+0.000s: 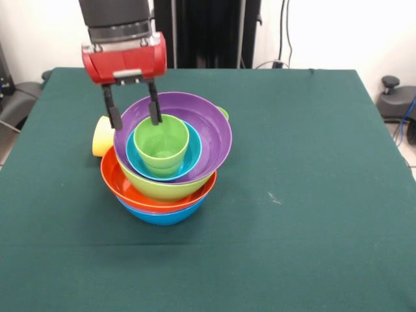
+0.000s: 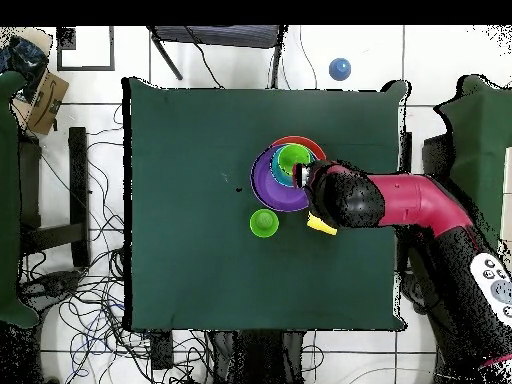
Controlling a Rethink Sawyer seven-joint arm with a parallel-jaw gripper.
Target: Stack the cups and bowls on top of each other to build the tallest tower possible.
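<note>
1. The gripper (image 1: 136, 123) has its jaws spread wide and holds nothing. The two black fingers (image 1: 112, 107) hang down at a tilt below the red wrist block (image 1: 123, 62).
2. In the front view the fingers straddle the rim of the glossy purple plastic bowl (image 1: 211, 133) at about 10 o'clock. One tip is outside the wall and one is inside. The inside tip is right at the back rim of the light green tapered plastic cup (image 1: 162, 146); I can't tell if it touches.
3. The light green cup stands upright in the small cyan plastic bowl (image 1: 195, 156), which sits inside the purple bowl.
4. The purple bowl is tilted, with its 3 o'clock side high. It rests in the lime green plastic bowl (image 1: 162, 190).
5. Below that come the orange plastic bowl (image 1: 127, 185) and then the blue plastic bowl (image 1: 162, 216) on the table. These make up the tower (image 2: 280, 175), which stands left of the table's centre in the front view.
6. The pale yellow plastic cup (image 1: 102, 135) lies on its side on the table at 9 o'clock of the tower, just beside it.
7. A small round green plastic vessel (image 2: 264, 222) sits on the table at 7 o'clock of the tower in the overhead view. In the front view only its edge shows, at 2 o'clock behind the purple bowl.
8. The dark green cloth table (image 1: 312, 162) carries all of it.
</note>
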